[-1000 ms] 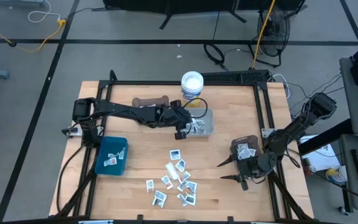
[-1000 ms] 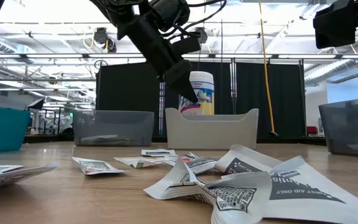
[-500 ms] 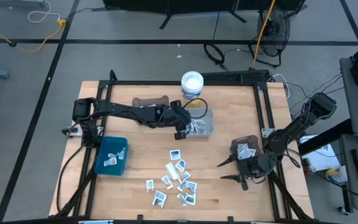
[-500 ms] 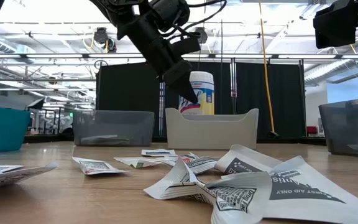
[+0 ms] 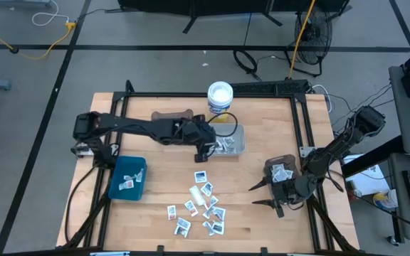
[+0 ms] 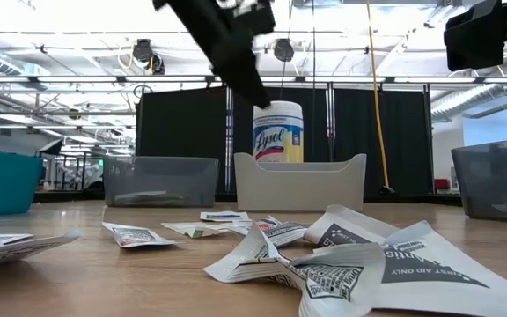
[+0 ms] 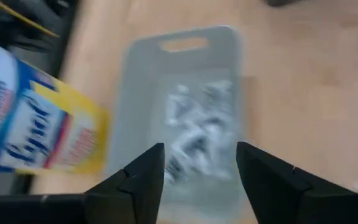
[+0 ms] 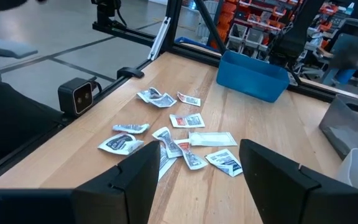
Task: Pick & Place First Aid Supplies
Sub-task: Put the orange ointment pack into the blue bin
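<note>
The table (image 5: 155, 213) carries four bins. A blue bin (image 5: 138, 184) stands at the left and holds two packets. A clear grey bin (image 5: 239, 139) stands near the back centre, with several packets inside; their number cannot be counted. A brown bin (image 5: 173, 115) stands at the back, left of the tub. A dark bin (image 5: 270, 165) stands at the right and holds at least two packets.

One white round tub (image 5: 220, 97) with a blue-yellow label stands just behind the clear grey bin.

The loose first aid supplies (image 5: 201, 202) lie in one scatter at the front centre of the table, between the blue bin and the dark bin. About a dozen packets show there, some overlapping.

The left gripper (image 5: 204, 150) hangs above the left edge of the clear grey bin. Its fingers (image 7: 143, 177) are spread apart, with nothing between them. The packets in the bin lie below them.

The right gripper (image 5: 270, 195) hangs over the dark bin. Its fingers (image 8: 140, 174) are spread wide and hold nothing.
</note>
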### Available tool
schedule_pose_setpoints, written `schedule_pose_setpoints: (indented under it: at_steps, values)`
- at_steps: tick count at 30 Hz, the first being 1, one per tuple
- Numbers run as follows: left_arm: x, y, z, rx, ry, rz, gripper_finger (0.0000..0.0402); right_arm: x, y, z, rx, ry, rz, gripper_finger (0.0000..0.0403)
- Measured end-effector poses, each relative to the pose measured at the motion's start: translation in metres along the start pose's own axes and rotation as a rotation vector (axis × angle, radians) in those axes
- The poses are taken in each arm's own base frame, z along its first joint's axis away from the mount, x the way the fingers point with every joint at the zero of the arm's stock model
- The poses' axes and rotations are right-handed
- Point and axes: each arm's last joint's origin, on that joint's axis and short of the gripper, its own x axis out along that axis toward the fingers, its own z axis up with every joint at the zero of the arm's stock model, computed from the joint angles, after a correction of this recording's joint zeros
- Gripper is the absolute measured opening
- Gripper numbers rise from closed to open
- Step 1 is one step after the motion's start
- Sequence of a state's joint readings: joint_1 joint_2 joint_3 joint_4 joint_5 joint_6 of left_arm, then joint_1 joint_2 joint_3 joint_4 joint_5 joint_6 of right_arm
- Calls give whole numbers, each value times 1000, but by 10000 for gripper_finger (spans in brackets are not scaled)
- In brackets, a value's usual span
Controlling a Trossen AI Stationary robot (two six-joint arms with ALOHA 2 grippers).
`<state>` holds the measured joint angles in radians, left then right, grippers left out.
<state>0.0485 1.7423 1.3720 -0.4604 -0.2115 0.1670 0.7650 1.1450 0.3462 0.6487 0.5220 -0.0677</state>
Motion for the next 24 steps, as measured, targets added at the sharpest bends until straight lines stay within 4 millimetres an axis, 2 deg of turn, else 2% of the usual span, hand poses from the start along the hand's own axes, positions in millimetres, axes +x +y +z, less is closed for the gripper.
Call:
schedule_pose_setpoints:
  at_steps: [7, 13, 19, 24]
  values:
    - [-40, -26, -5, -15, 114, -203, 169, 0, 0, 0, -6, 2, 0, 213]
    - [-52, -55, -19, -49, 278, -243, 147, 0, 0, 0, -2, 2, 0, 212]
    - [-64, -91, -30, -60, 364, -273, 133, 0, 0, 0, 2, 2, 0, 212]
    - [-63, -125, -53, -79, 408, -292, 127, 0, 0, 0, 2, 2, 0, 212]
